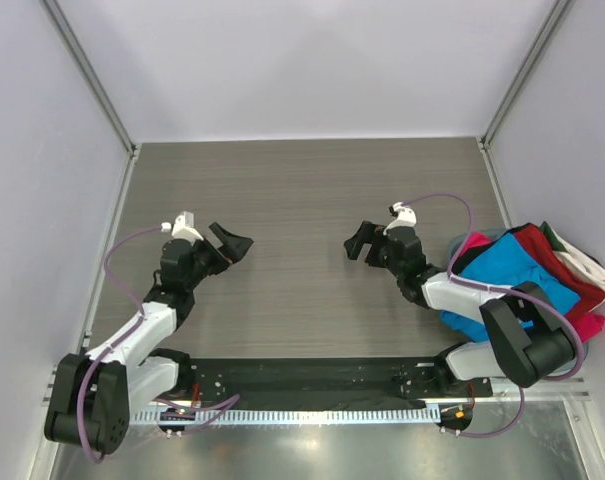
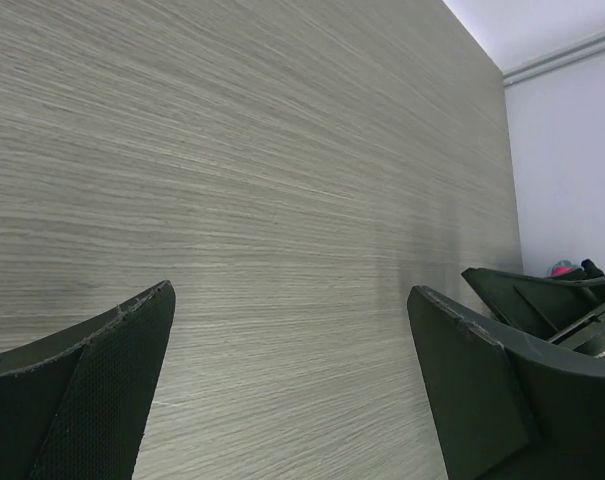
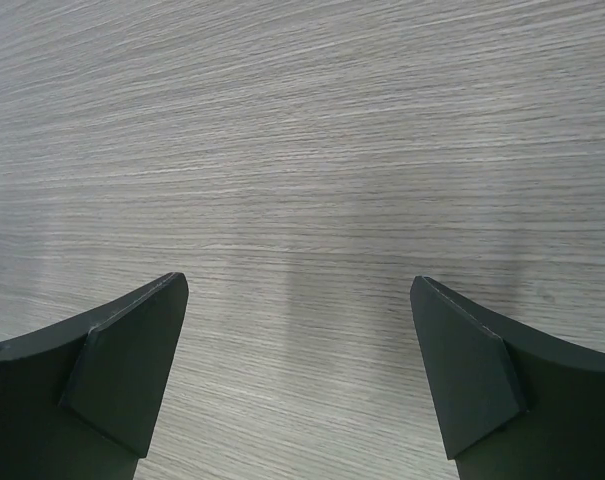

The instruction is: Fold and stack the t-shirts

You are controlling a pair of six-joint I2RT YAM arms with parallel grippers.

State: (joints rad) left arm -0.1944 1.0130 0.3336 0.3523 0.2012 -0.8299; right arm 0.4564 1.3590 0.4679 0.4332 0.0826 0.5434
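**Grey wood-grain table (image 1: 302,180): both hands apart, shirts heaped at right**

At the near right of the table, the t-shirts (image 1: 527,275) lie in one unfolded heap against the right arm (image 1: 462,295). The blue shirt (image 1: 507,262) is on top, with red, dark green and white cloth behind it and magenta at the near side. Farther in, the left hand (image 1: 232,243) and the right hand (image 1: 360,243) face each other, well apart, low over the surface. Each hand has its fingers spread wide with nothing between them. Pale walls (image 1: 302,70) close off the far edge.
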